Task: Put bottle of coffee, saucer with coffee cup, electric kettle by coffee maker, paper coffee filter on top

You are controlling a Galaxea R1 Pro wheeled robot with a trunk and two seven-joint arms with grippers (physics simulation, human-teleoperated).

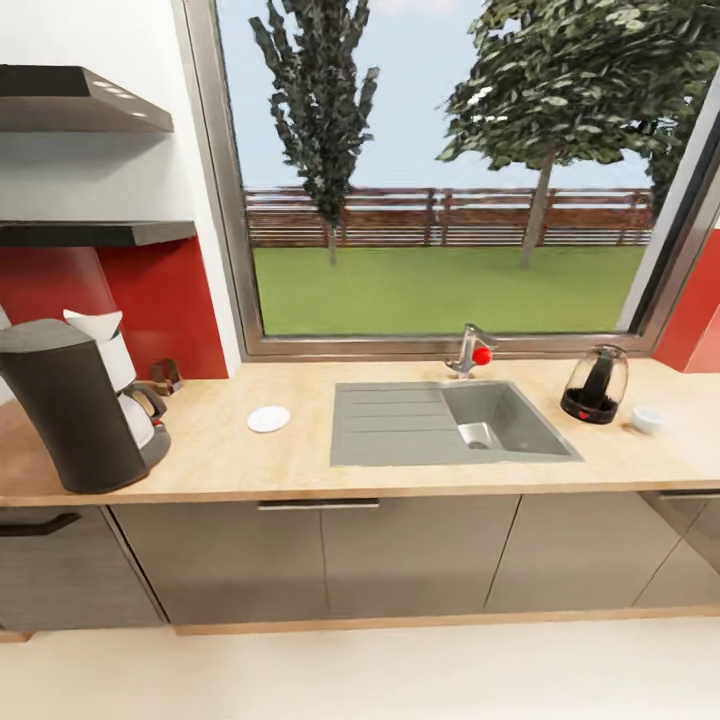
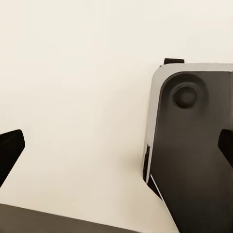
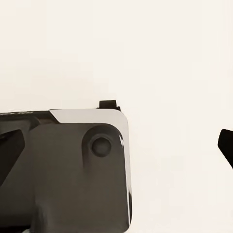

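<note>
From my head camera, the coffee maker [image 1: 70, 410] hid most of its own carafe [image 1: 143, 425], and the bottle of coffee [image 1: 166, 377] behind it at two o'clock was too small and blurred for me to read its label. The tabletop [image 1: 300, 450] ran off both side edges. The coffee cup [image 1: 648, 420] at the kettle's four o'clock was too blurred to show its inside. In both wrist cameras the fingers [image 2: 9, 150] [image 3: 225, 143] were cut off by the frame.

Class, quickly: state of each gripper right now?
Left gripper: open, holding nothing.
Right gripper: open, holding nothing.
</note>
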